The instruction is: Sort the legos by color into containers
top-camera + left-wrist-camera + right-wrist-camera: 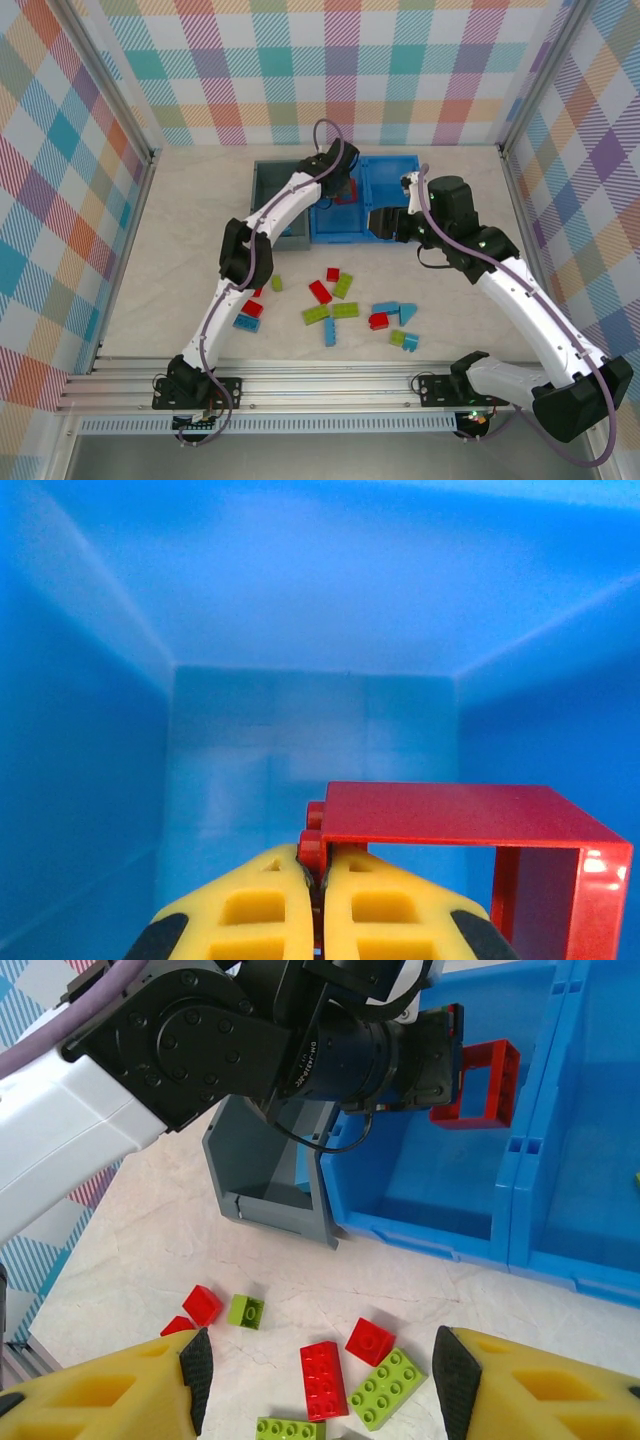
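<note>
Overhead view: a grey bin (258,195) and a two-compartment blue bin (400,160) stand just beside each other toward 12 o'clock on the pale tabletop (180,250). The left pincer (340,183) reaches over the blue bin's left compartment, clenched on a hollow red frame (347,192), probably so that red pieces get a compartment of their own. Loose bricks (330,300) in red, blue and green lie scattered at 6 o'clock of the bins. The right pincer (385,222) hovers by the blue bin's near wall.

Left wrist view: yellow fingers pinch one edge of the red frame (450,815), which juts toward 4 o'clock above the bin's blue floor (300,740), ready for dropping.

Right wrist view: the right pincer (322,1380) is released, holding nothing, above the bricks at 6 o'clock, likely lining up a pick. At 1 o'clock the red frame (485,1085) hangs inside the blue bin (440,1240).
</note>
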Tool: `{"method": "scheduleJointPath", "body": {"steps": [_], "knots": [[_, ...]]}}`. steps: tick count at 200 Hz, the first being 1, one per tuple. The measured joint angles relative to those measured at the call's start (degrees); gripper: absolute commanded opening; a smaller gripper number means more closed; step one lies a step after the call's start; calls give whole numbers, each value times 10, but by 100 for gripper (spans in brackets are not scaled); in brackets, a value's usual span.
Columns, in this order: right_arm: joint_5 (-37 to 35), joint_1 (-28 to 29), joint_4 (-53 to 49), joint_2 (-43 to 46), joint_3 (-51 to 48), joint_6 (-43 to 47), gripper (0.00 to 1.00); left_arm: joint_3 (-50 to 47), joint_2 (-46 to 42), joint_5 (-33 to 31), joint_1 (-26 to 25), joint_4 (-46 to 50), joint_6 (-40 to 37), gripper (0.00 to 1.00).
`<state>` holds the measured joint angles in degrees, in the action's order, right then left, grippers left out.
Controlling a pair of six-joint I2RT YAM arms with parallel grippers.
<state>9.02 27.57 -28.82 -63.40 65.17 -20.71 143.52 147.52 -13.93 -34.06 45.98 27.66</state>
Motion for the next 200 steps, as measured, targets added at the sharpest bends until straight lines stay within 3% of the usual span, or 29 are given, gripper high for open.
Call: {"method": "scheduleJointPath", "body": {"steps": [23,38,53,113,154,200], "knots": [[0,0,1,0,-4,-3,62,0,10,19,0,-12,3,1],[0,0,0,0,-7,-7,63,0,15,28,0,-12,6,15],[0,0,0,1,-7,-11,63,0,17,32,0,-10,11,22],[3,0,-20,25,-7,-13,63,-3,-8,31,0,16,9,35],[-3,0,-77,31,25,-12,63,-48,-143,28,-2,32,9,45],[-13,0,-163,31,77,-24,59,-191,-399,45,-13,7,-7,65]]}}
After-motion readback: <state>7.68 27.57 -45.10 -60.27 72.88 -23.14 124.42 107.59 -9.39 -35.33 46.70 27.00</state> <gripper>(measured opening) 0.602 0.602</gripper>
